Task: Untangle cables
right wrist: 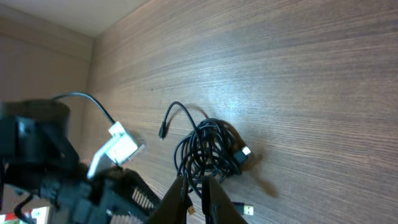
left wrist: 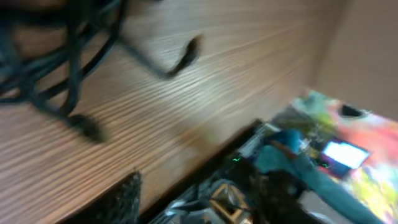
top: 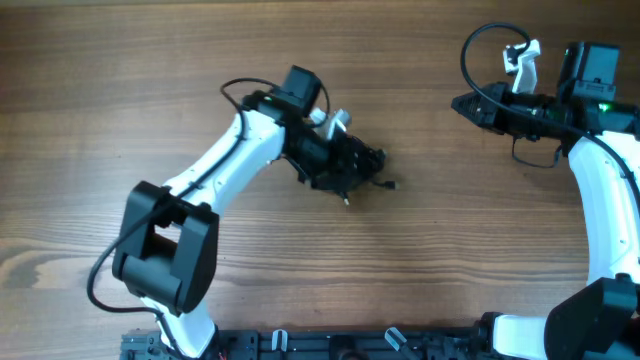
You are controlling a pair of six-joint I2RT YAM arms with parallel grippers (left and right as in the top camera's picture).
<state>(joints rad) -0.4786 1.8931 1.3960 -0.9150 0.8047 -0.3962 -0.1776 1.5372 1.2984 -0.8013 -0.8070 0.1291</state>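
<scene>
In the overhead view the left gripper (top: 352, 160) sat at the middle of the frame, hovering over the cables (right wrist: 208, 152), a tight black bundle lying on the wooden table (top: 120, 80). Its jaws were half open above the pile; the left wrist view was blurred and showed only loops at its upper left.

One loose end (right wrist: 163, 130) curled up and out of the knot on the left of the right wrist view. A white-tipped plug (right wrist: 245, 151) stuck out on the bundle's right side, and another plug (right wrist: 246, 209) lay apart below it.

At the upper right of the overhead frame the right gripper (top: 462, 103) hung well apart from the cables, its fingers pinched nearly together on nothing.

The step looked like reaching for the knot. To do it well, the left should probably hold only one strand. The right would then need to spread its fingers, come in low and take a free plug end, not the mass. A slow outward pull would be safest, since a jerk could tighten the loops.
</scene>
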